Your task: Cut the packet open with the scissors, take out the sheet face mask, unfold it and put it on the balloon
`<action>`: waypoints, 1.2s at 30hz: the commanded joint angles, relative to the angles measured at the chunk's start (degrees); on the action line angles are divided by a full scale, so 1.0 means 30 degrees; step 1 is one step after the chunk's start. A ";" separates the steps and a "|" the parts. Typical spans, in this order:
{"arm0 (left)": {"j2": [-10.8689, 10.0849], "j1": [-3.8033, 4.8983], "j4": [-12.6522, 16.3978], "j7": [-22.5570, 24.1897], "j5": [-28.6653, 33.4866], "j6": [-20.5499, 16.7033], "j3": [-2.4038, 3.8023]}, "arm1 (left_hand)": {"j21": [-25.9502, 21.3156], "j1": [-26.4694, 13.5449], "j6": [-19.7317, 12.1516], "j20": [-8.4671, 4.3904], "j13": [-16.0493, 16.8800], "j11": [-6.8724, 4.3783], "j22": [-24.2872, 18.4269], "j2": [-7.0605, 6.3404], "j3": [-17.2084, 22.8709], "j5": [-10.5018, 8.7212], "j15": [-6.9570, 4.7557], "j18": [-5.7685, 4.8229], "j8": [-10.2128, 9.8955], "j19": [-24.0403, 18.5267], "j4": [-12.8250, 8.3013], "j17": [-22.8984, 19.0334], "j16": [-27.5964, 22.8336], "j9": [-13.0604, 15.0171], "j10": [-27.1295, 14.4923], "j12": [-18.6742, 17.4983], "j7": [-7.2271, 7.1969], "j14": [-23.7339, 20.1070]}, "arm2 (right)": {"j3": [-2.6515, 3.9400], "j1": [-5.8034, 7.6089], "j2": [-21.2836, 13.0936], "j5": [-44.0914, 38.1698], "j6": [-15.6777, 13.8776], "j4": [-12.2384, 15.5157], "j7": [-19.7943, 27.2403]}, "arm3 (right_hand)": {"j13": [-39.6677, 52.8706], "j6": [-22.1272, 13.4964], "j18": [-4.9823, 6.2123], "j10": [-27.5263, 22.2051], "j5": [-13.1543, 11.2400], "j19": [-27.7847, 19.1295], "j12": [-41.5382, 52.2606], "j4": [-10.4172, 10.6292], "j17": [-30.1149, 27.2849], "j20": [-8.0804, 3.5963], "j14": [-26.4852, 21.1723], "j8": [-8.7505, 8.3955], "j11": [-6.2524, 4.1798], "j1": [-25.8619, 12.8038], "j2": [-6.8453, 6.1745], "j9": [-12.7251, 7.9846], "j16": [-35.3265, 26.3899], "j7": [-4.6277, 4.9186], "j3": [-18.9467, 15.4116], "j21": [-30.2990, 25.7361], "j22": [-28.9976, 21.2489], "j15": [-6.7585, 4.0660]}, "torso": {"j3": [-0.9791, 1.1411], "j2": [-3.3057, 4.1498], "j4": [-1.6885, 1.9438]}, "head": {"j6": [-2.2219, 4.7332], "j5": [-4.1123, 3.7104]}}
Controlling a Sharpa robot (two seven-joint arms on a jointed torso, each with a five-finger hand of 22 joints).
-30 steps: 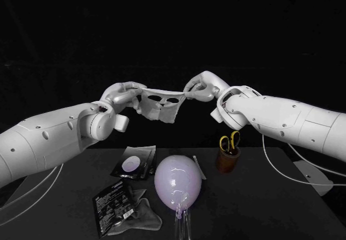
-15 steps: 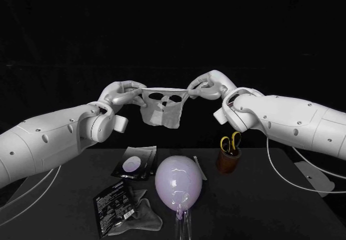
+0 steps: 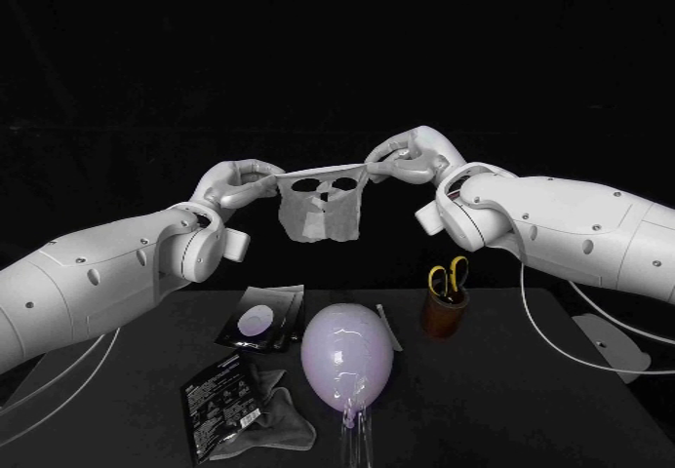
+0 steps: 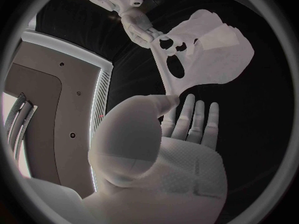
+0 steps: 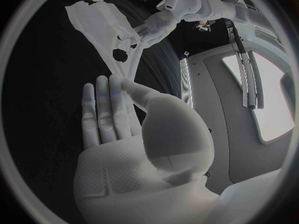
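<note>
On table point(image 3: 535, 390), cup point(image 3: 446, 316): scissors point(image 3: 449, 275) inside.
Hands: my left hand point(image 3: 236, 183) and right hand point(image 3: 408, 156) pinch top corners of the mask point(image 3: 321, 207).
Change: my right hand is higher now.

Dim scene, black backdrop point(image 3: 337, 58), white arms point(image 3: 113, 278) brightly lit, sheen on the balloon point(image 3: 347, 363), edges bowed in wrist views

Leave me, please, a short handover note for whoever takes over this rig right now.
Left robot hand: pinches one top corner of the sheet mask.
Right robot hand: pinches the other corner.
The mask hangs stretched between them above the table, eye holes showing; a lower flap looks folded.
The balloon lies on the table, two packets left of it, scissors upright in a brown cup right of it.
Done: mask out, mostly unfolded.
Left: lay it on the balloon.
</note>
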 commanded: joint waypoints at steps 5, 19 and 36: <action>0.0187 -0.0037 -0.0122 0.1028 -0.0009 -0.0775 0.0020 | -0.2343 0.0237 0.1265 0.0130 -0.0027 0.0716 -0.1490 0.0145 0.0157 -0.0086 0.0745 -0.0205 -0.0234 -0.2981 -0.0059 -0.0434 -0.0778 0.1350 -0.3036 -0.0533 0.1866 -0.3371 | 0.0050 0.0220 0.0074 0.0531 -0.0144 0.0114 0.0308 | 0.0027 0.0172 0.0196 -0.0039 0.0080 -0.0168 -0.0084 0.0005 0.0026 -0.0029 0.0153 0.0066 -0.0116 0.0214 0.0041 0.0018 -0.0091 -0.0026 0.0091 0.0127 0.0017 0.0031 | -0.0014 -0.0016 0.0020 | -0.0004 -0.0001; 0.0427 -0.0088 -0.0180 0.1966 0.3506 0.0255 0.0025 | -0.0033 0.0155 -0.3464 -0.0044 0.0371 0.0796 -0.0842 0.1683 0.0915 -0.0105 -0.0190 0.1600 0.3084 0.4324 0.1992 -0.2970 -0.3249 0.5046 -0.3022 0.1464 0.1099 0.5872 | 0.0061 0.0360 -0.0108 0.0548 0.0008 0.0986 0.0120 | 0.0028 0.0171 0.0196 -0.0047 0.0080 -0.0184 -0.0091 -0.0006 0.0030 -0.0031 0.0148 0.0058 -0.0115 0.0232 0.0049 0.0016 -0.0114 -0.0026 0.0099 0.0139 0.0045 0.0033 | -0.0002 -0.0016 0.0013 | 0.0107 0.0035; 0.0607 -0.0094 -0.0424 0.1442 0.6044 0.2482 0.0034 | -0.0091 0.0038 -0.8522 -0.0857 -0.0037 -0.0074 -0.2346 0.2557 0.2445 -0.0051 -0.1477 0.2252 0.7261 1.1137 0.3313 -0.4593 -0.6447 0.7984 -0.1745 0.1067 0.2440 1.2999 | 0.0227 0.0831 -0.1050 0.1144 -0.0080 0.2727 0.0139 | 0.0029 0.0172 0.0196 -0.0048 0.0079 -0.0192 -0.0094 -0.0015 0.0033 -0.0034 0.0149 0.0053 -0.0115 0.0246 0.0056 0.0016 -0.0129 -0.0026 0.0105 0.0151 0.0068 0.0033 | -0.0017 -0.0020 -0.0003 | 0.0187 -0.0044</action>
